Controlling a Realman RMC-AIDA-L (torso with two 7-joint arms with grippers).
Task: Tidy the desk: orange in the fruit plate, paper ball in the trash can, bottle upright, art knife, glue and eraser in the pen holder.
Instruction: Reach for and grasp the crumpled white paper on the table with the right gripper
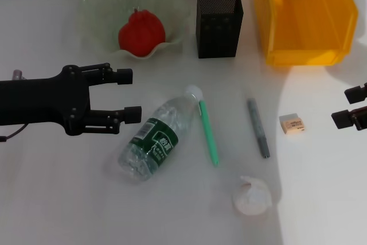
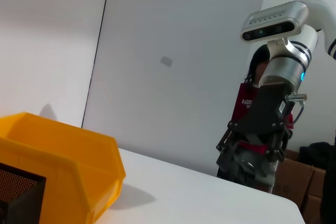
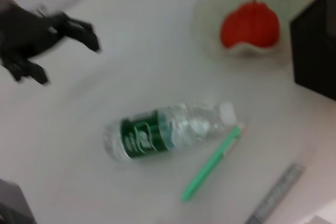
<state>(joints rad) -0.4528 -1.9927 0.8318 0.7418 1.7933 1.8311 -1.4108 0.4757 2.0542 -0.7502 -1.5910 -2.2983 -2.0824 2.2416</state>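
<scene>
The yellow bin point(image 1: 304, 18) stood far beyond the left gripper point(image 1: 129, 94), whose fingers point(image 1: 123, 76) gaped wide, holding nothing; the bottle point(image 1: 155, 139) lay toppled just past them, the orange point(image 1: 141, 32) already in its plate point(image 1: 100, 4)

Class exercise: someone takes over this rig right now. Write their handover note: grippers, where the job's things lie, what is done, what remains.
Left gripper: open, empty, near the bottle.
Right gripper: open, empty, beside the eraser.
Done: orange in the fruit plate.
Left: bottle lies on its side; green pen-shaped item, grey pen-shaped item and eraser on the desk, outside the pen holder; paper ball not in the yellow bin.
</scene>
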